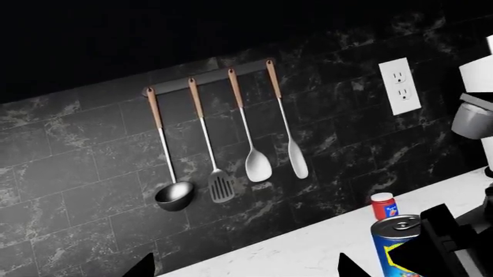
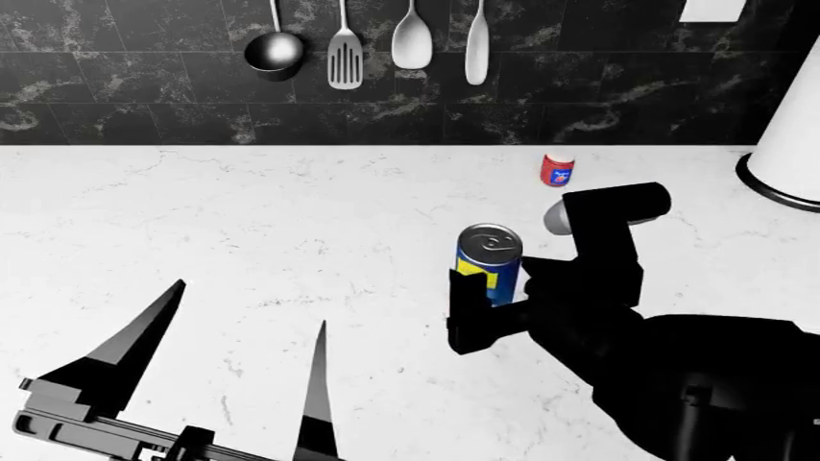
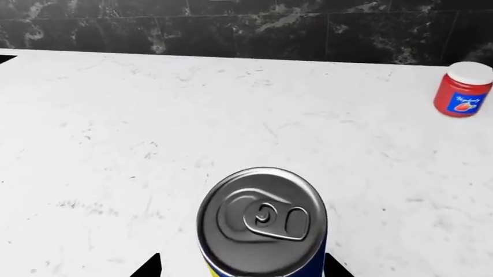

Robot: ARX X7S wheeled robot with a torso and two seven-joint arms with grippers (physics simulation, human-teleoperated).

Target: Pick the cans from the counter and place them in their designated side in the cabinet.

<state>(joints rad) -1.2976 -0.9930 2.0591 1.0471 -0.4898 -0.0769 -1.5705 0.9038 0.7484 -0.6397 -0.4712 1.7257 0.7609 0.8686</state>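
Progress looks early: the tall blue can (image 2: 490,266) stands on the counter (image 2: 256,230) between the right gripper's (image 2: 506,303) jaws, which flank it closely, though a firm hold cannot be told. The small red can (image 2: 558,169) waits far right near the wall. The left gripper (image 2: 230,384) hangs wide and empty. Only the left wrist view shows the whole wall outlet (image 1: 400,85); no cabinet appears.

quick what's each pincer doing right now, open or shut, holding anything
Left pincer: open, holding nothing, over bare counter.
Right pincer: fingers either side of the blue can; whether it grips cannot be told.
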